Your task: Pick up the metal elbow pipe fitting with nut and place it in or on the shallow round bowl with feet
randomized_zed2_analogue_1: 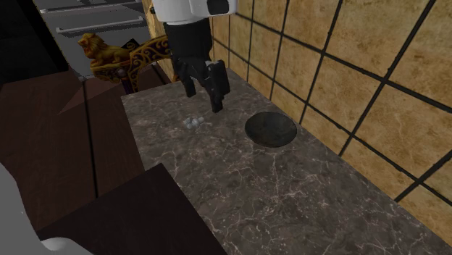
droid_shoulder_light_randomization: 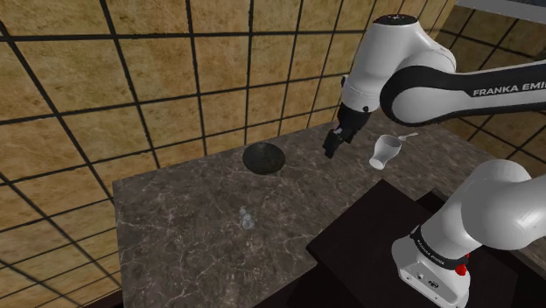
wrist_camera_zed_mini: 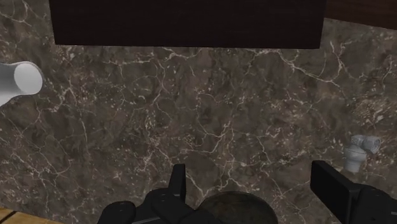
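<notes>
The pale metal elbow fitting [droid_shoulder_light_randomization: 247, 219] lies on the dark marble tabletop [droid_shoulder_light_randomization: 192, 227], toward its front. The shallow dark round bowl [droid_shoulder_light_randomization: 263, 158] sits near the tiled wall. My black gripper [droid_shoulder_light_randomization: 333, 149] hangs above the table, to the shoulder view's right of the bowl and well away from the fitting. In the second exterior view the gripper [randomized_zed2_analogue_1: 205, 100] shows above the fitting [randomized_zed2_analogue_1: 193, 122], to the left of the bowl [randomized_zed2_analogue_1: 270, 129]. Its fingers [wrist_camera_zed_mini: 178, 184] stand apart with nothing between them. In the wrist view the gripper [wrist_camera_zed_mini: 254, 188] is open; the fitting [wrist_camera_zed_mini: 359, 153] lies off to one side and the bowl [wrist_camera_zed_mini: 235, 207] shows under the hand.
A white goblet-like cup [droid_shoulder_light_randomization: 383, 151] stands on the table near the arm. The dark stand [droid_shoulder_light_randomization: 376, 236] adjoins the table's near corner. A tiled wall [droid_shoulder_light_randomization: 131, 79] backs the table. A gilded lion ornament [randomized_zed2_analogue_1: 116, 54] sits beyond the table's far end.
</notes>
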